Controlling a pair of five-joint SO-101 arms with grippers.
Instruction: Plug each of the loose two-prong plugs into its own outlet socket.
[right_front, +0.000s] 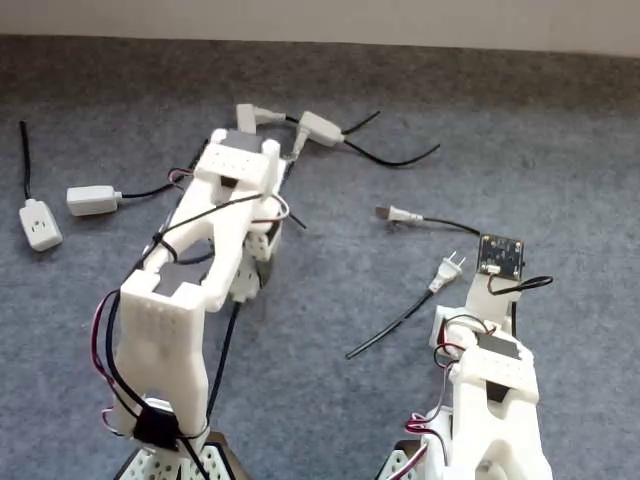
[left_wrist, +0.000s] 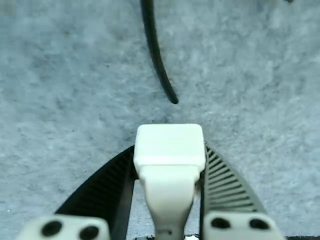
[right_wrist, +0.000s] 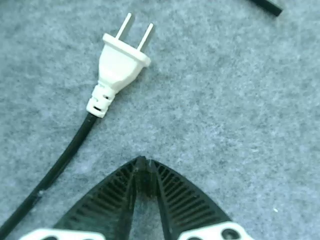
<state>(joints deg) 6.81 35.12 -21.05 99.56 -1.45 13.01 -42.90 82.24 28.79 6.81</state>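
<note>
Keep white socket (left_wrist: 169, 142) pinched steady in left claw (left_wrist: 170, 162). Spread pressed-together right claw (right_wrist: 144, 166), then grip plug (right_wrist: 120, 60) by body, prongs fwd.

A grey, felt-like fabric surface (right_front: 560, 150) is spread across nearly the whole high view, and its fine mottled nap is seen close up in both wrist views. At 12 o'clock it is bordered by a pale cream, smooth strip (right_front: 400, 18). Soft, even light is cast, and only faint shadows are thrown.
</note>
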